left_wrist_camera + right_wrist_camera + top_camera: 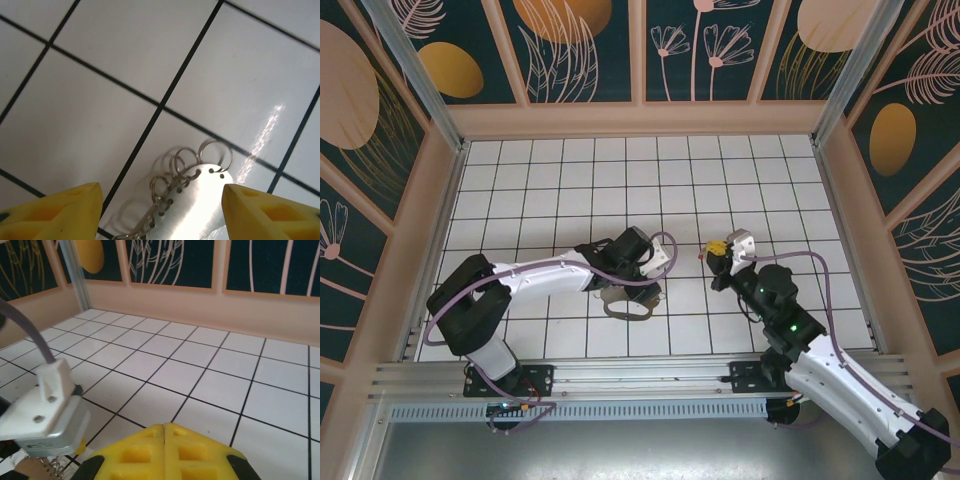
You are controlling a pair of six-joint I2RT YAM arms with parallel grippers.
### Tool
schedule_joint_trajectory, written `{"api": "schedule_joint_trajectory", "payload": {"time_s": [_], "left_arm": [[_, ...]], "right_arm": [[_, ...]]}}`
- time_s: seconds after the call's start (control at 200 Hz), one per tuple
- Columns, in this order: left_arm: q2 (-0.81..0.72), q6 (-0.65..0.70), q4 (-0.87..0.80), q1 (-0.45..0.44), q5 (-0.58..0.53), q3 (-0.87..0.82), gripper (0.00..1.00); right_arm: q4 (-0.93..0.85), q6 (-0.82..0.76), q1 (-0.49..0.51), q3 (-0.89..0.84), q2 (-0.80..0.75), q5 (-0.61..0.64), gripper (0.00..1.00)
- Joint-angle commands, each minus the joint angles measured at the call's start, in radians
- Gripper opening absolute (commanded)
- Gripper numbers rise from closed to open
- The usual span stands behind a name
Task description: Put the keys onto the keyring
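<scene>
Left gripper (pixel 623 288): sits over the middle of the white tiled floor (pixel 550 190), pointing down at the keyring (pixel 640 312). Jaws open. In the left wrist view the two yellow fingertips (pixel 65 210) stand wide apart at the bottom corners, and neither touches the keyring (pixel 200 195).

Keyring: lies flat on the tiles, under and between the open fingers. From above it reads as a brownish oval loop. The left wrist view shows a bright silver plate with a row of small wire rings (pixel 192 160) fanned out along its edge and far end. One dark grout line runs just beside the rings.

Right gripper (pixel 718 250): to the right of the left gripper, near it but apart, yellow tips facing it. Jaws closed. In the right wrist view the yellow fingertips (pixel 145 452) are pressed flat together.

Key: a small red speck (pixel 702 254) shows just left of the right gripper's tips from above. It is too small to tell whether this is the key, or whether it is gripped.

The left arm's grey wrist housing (pixel 42 415) is close by at lower left in the right wrist view
</scene>
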Motion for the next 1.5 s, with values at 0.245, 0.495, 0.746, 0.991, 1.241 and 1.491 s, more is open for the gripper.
{"api": "schedule_joint_trajectory", "payload": {"time_s": [0.245,0.495,0.746,0.991,1.241,1.491], "left_arm": [[0.056,0.003,0.01,-0.149,-0.111,0.062,0.63],[0.17,-0.012,-0.019,-0.185,-0.154,0.118,0.54],[0.224,-0.022,-0.062,-0.193,-0.203,0.147,0.51],[0.245,-0.039,-0.081,-0.199,-0.271,0.14,0.45],[0.232,-0.056,-0.067,-0.2,-0.269,0.106,0.35],[0.193,-0.074,-0.049,-0.199,-0.252,0.088,0.27]], "right_arm": [[-0.025,0.076,-0.191,-0.001,0.001,-0.101,0.0],[-0.036,0.073,-0.227,0.0,-0.01,-0.116,0.0],[-0.042,0.066,-0.241,0.0,-0.015,-0.124,0.0],[-0.048,0.062,-0.253,0.002,-0.023,-0.13,0.0],[-0.045,0.057,-0.259,0.003,-0.026,-0.13,0.0],[-0.049,0.055,-0.262,0.009,-0.029,-0.134,0.0]]}}
